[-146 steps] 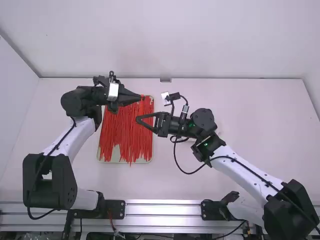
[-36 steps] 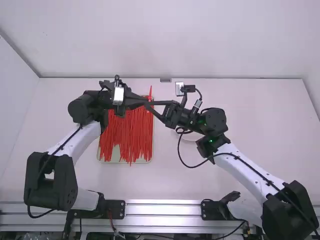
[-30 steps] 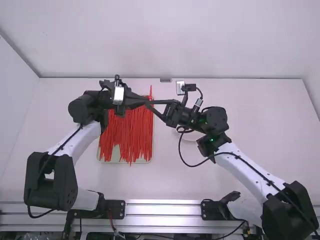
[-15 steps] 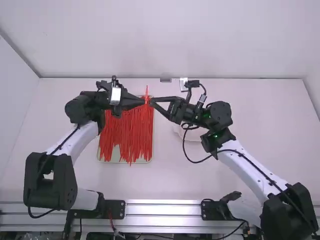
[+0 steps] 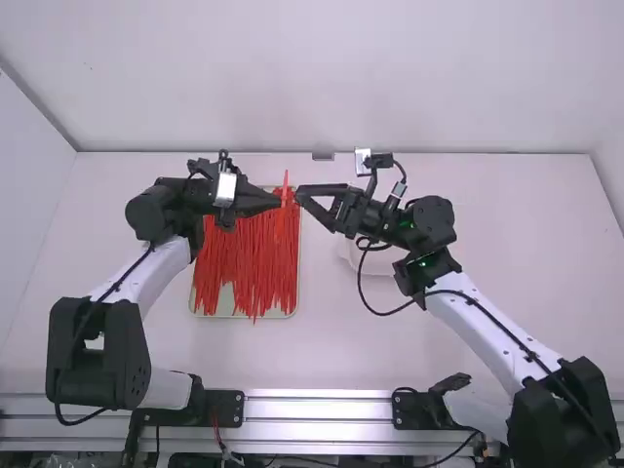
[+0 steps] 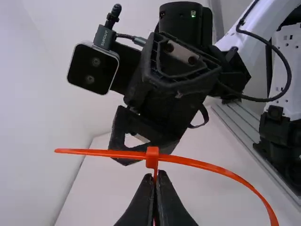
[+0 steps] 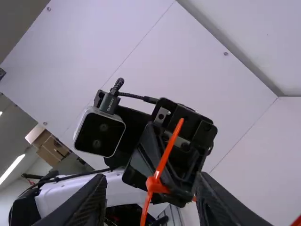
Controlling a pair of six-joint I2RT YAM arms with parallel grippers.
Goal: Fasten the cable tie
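A red cable tie (image 5: 286, 188) is held up in the air above the far end of the tray. My left gripper (image 5: 277, 198) is shut on it just below its head (image 6: 152, 157). The strap runs crosswise at the head, one end straight, the other curving down. My right gripper (image 5: 310, 203) faces the left one from the right, open, its fingertips just short of the tie (image 7: 159, 172) without touching it. A pile of red cable ties (image 5: 249, 261) lies on the tray (image 5: 292, 311) below.
Something small and white (image 5: 348, 257) lies on the table under the right arm. The table's right half and near left corner are bare. The back wall stands close behind both grippers.
The left gripper stayed shut and barely moved. The right gripper rose and moved toward the back wall, until its open fingers are just short of the tie.
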